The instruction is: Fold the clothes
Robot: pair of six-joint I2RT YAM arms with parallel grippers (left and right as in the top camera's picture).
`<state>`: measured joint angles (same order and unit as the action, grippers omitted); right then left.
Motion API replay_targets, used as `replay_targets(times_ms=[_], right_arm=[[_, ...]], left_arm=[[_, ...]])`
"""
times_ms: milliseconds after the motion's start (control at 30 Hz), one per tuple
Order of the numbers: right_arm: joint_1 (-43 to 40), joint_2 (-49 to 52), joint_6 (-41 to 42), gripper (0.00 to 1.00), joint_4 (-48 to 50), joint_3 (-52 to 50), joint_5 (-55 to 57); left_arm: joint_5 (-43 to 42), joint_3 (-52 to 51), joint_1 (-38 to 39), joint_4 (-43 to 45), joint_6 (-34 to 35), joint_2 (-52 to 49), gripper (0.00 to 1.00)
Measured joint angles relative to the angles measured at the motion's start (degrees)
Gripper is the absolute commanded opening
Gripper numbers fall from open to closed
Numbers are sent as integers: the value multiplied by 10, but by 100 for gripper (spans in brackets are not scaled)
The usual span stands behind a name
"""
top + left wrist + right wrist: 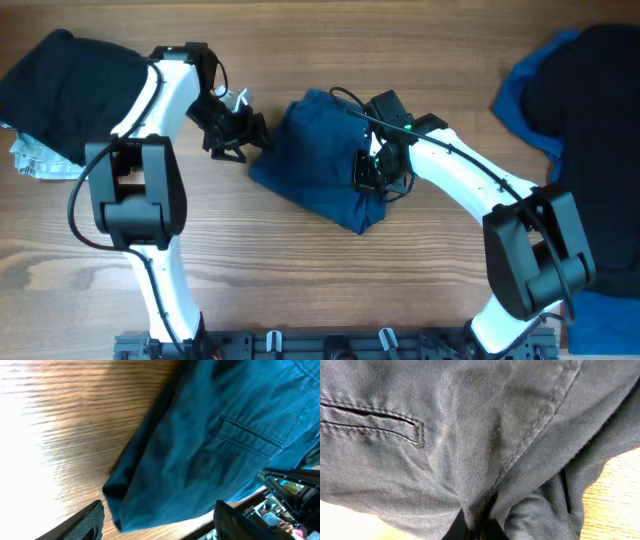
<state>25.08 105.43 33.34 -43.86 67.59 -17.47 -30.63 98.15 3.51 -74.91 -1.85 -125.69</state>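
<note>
The dark blue garment [315, 150] lies in a rumpled, partly folded heap at the middle of the wooden worktop [300, 280], with a welt pocket [375, 422] and stitched seams showing. The left claw [237, 138] stands with its fingers apart just beside the heap's left edge. The right claw [372, 175] is clamped on a pinch of cloth at the heap's right side.

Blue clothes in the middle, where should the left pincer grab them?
Probably the left corner of the blue clothes, coming in low from the left. That folded corner pokes out free, right in front of the open left pincer, while the right pincer bunches the other side.
</note>
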Motion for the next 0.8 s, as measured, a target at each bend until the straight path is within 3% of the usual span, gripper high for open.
replay_targets(times_ms=[100, 233, 267, 333, 367, 800], right_arm=[[0, 0, 0, 4, 0, 0, 0], [0, 0, 0, 4, 0, 0, 0], [0, 0, 0, 4, 0, 0, 0], [0, 0, 0, 4, -1, 0, 2], [0, 0, 0, 5, -1, 0, 2], [0, 0, 0, 4, -12, 0, 19]], left_arm=[[-5, 0, 9, 1, -9, 0, 64], [-8, 0, 24, 3, -13, 0, 47], [-8, 0, 25, 3, -16, 0, 41], [-8, 0, 26, 3, -20, 0, 14], [-7, 0, 26, 3, -20, 0, 10], [1, -4, 26, 39, -22, 0, 4]])
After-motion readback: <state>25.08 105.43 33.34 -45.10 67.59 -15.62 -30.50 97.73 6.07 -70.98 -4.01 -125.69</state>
